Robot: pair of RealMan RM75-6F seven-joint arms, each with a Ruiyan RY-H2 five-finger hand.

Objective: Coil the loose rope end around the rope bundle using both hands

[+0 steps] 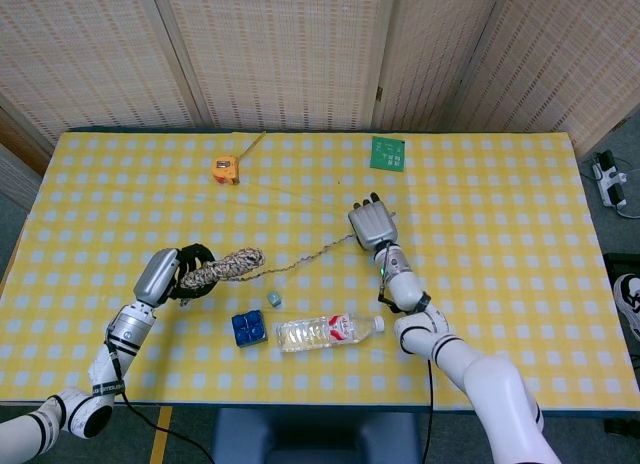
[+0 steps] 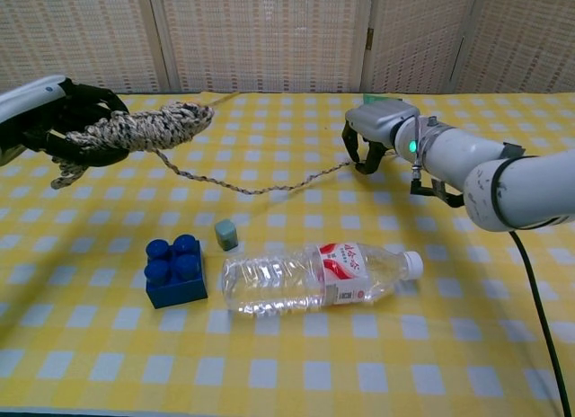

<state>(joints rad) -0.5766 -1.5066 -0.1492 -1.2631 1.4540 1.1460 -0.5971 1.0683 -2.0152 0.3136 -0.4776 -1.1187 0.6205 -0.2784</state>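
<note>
My table (image 1: 500, 184): yellow-checked cloth. Lower centre: water bottle (image 1: 328, 331) on its side, blue block (image 1: 247, 327), small grey-green cube (image 1: 273, 298). Upper area: orange tape measure (image 1: 226, 168), green board (image 1: 387, 153).

Mottled rope bundle (image 2: 144, 127) held aloft, loose rope end (image 2: 269, 183) trailing right.
</note>
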